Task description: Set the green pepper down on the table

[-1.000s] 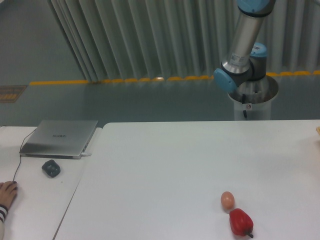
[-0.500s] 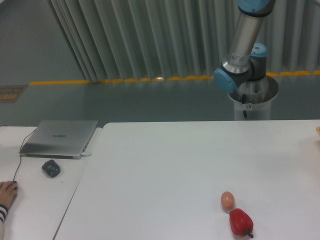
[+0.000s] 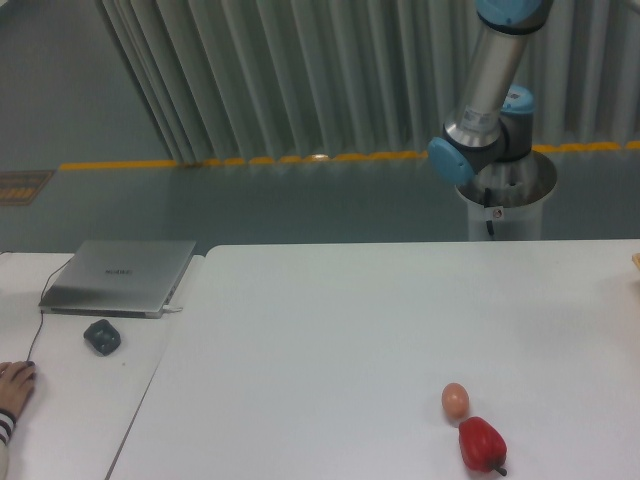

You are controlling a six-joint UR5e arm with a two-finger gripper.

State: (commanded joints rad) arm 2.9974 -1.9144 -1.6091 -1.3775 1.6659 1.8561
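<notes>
Nothing on the worktop [image 3: 330, 330] has shifted since a second ago; only the person's hand [image 3: 14, 385] at the far left edge has drawn back a touch toward the border of the view. My arm [image 3: 488, 95] stands as it did, behind the far edge of the worktop at the upper right: the silver tube slants down from the top border to the blue-capped joint, which sits over the white pedestal [image 3: 505, 205].

My pincer lies outside the view, so I cannot say whether it is apart, together or clamped on something. Where the green pepper is I cannot tell either.

On the worktop, near the front right, a tan egg [image 3: 455, 400] rests just behind and to the left of a red pepper [image 3: 481, 444], the two almost touching. The red pepper lies with its dark stem pointing toward the lower right, close to the bottom border. At the right border a sliver of something tan [image 3: 636, 260] pokes in at the worktop's edge; too little shows to name it.

Left of the worktop is a narrower white desk [image 3: 70, 410]. It carries a closed grey laptop [image 3: 120, 276] at the back and a dark lump [image 3: 102, 335] just in front of it, with a thin cable running from the laptop toward the hand.
</notes>
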